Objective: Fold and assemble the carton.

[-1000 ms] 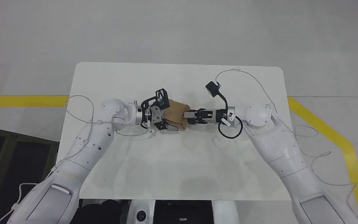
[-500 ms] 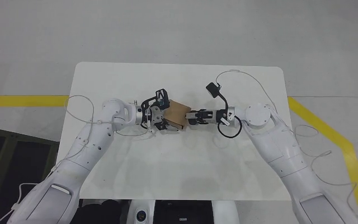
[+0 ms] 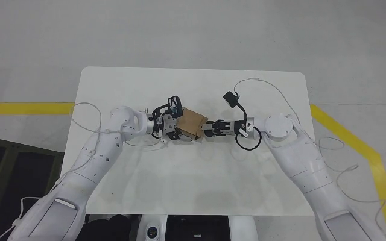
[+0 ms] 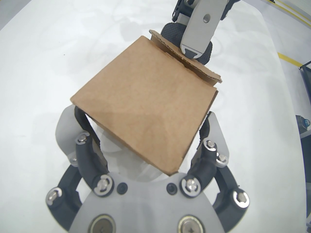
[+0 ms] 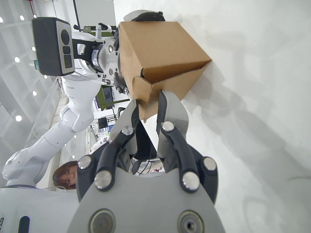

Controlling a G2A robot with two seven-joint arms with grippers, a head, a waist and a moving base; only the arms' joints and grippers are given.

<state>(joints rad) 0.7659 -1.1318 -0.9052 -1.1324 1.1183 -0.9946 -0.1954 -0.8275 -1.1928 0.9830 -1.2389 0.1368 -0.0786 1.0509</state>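
A small brown carton (image 3: 192,123) sits mid-table, tilted, between both arms. My left gripper (image 3: 175,125) is wide open around the carton (image 4: 145,103), its fingers (image 4: 83,124) by two opposite sides at the closed end. My right gripper (image 3: 207,128) is shut on a loose flap (image 5: 145,103) at the carton's (image 5: 158,47) open end. That flap (image 4: 187,58) stands out from the box edge under the right fingers (image 4: 201,22). The carton's inside is only partly visible.
The white table (image 3: 120,90) has bare surface all around the carton. A thin cable (image 3: 265,81) lies looped on the table behind the right arm. Yellow floor tape (image 3: 36,108) runs past both table sides.
The right gripper has drawn back slightly to the right with the flap in it. The carton has turned and shifted a little that way. The left arm has barely moved.
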